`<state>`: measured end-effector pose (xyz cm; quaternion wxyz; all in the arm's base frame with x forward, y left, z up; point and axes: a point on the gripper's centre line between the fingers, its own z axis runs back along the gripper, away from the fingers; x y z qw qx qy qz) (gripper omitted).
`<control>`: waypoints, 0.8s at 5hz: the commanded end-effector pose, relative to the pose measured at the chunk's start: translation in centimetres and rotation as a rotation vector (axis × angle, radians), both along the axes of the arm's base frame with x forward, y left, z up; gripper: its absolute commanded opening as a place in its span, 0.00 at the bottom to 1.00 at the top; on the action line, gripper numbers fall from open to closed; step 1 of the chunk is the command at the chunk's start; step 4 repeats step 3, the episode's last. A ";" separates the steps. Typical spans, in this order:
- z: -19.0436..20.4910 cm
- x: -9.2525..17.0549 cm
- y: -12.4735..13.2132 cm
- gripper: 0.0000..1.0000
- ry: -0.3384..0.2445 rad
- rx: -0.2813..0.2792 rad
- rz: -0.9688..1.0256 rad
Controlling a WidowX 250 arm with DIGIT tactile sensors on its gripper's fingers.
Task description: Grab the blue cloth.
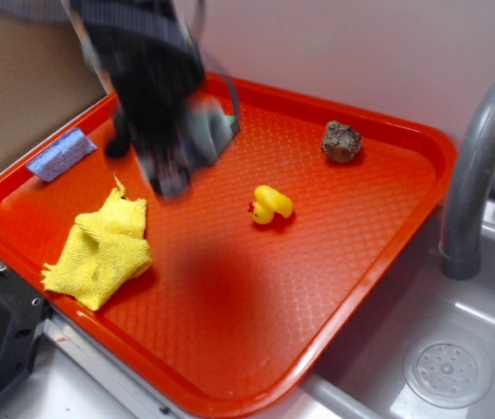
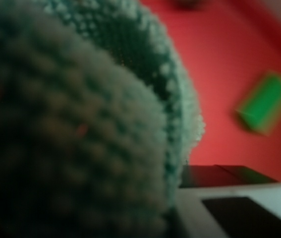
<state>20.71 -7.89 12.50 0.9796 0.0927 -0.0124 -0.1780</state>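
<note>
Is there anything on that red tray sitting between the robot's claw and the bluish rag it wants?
Nothing visible does. The black gripper is blurred but already right at the pale blue-grey terry cloth, which fills the wrist view. The yellow woven rag, the small yellow rubber duck and the brown lump lie apart.

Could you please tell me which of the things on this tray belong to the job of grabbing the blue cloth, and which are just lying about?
Part of the job:
- blue cloth, bunched against the blurred gripper
- it fills the wrist view

Just lying about:
- yellow rag
- rubber duck
- brown lump
- blue-purple sponge
- orange tray
- grey tap
</note>
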 end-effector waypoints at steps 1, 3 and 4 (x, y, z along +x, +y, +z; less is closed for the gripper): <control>11.3 -0.1 7.5 0.00 -0.008 -0.006 0.489; 11.6 0.8 6.9 0.00 0.016 -0.036 0.576; 11.6 0.8 6.9 0.00 0.016 -0.036 0.576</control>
